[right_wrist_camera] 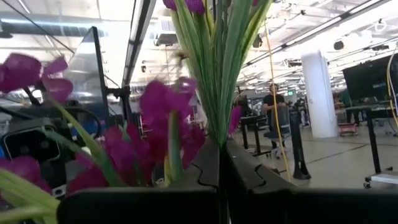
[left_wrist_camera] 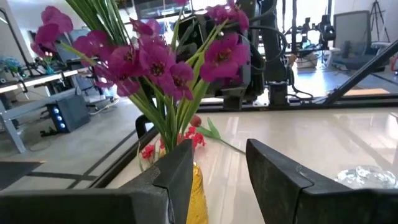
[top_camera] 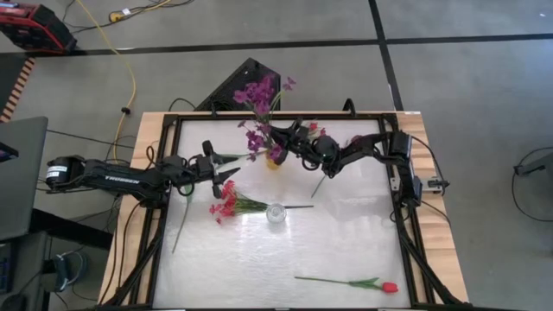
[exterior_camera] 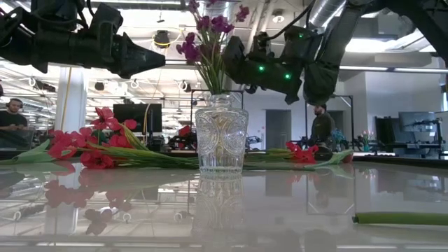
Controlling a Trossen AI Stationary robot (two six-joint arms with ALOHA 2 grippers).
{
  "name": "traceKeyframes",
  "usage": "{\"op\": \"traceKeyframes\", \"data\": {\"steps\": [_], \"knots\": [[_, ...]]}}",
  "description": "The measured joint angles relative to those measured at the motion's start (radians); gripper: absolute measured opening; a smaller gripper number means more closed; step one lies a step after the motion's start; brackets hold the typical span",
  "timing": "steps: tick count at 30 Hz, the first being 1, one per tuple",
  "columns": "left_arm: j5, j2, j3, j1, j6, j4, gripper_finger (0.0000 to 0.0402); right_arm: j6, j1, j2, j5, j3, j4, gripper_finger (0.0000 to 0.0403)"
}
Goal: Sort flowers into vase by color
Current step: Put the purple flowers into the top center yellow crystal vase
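Right gripper (top_camera: 289,138) clamped on a purple blossom spray (top_camera: 259,93) above the yellow vase (top_camera: 275,158), upper centre, likely feeding it in; left gripper (top_camera: 226,167) parted, empty, nearby; red-pink spray (top_camera: 226,206) lying mid-bench beside the glass vase (top_camera: 276,212); red tulip (top_camera: 387,287) lower right.

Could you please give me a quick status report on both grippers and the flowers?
Right gripper shut on purple flower spray over yellow vase. Left gripper open, beside it. Red-pink spray by clear glass vase; red tulip lying apart.

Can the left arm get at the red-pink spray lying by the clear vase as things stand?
Probably yes. The left hand is open and holds nothing, and the red-pink spray lies flat on the table just beside it, with nothing on top. The clear vase stands over its stem end, away from the blossoms.
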Motion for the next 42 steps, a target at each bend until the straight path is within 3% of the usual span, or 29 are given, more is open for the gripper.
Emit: {"op": "traceKeyframes", "data": {"steps": [9,14,17,31,42], "knots": [[-0.014,0.0,0.0,0.0,0.002,-0.024,0.0139,-0.002,0.001,0.007,-0.004,-0.016,0.0,0.0031],[-0.018,0.0,0.0,0.0,0.012,-0.023,0.0139,-0.008,0.001,0.007,-0.103,-0.016,0.0,0.0038],[-0.018,0.0,0.0,0.0,0.012,-0.023,0.0139,-0.009,0.001,0.007,-0.151,-0.016,-0.001,0.0053],[-0.022,0.0,0.009,0.0,0.03,-0.018,0.0139,-0.008,-0.013,0.005,-0.16,-0.016,-0.009,0.0134],[-0.093,0.0,0.009,0.0,0.06,-0.016,0.0139,0.001,-0.047,0.003,-0.288,-0.016,-0.011,0.0212]]}}
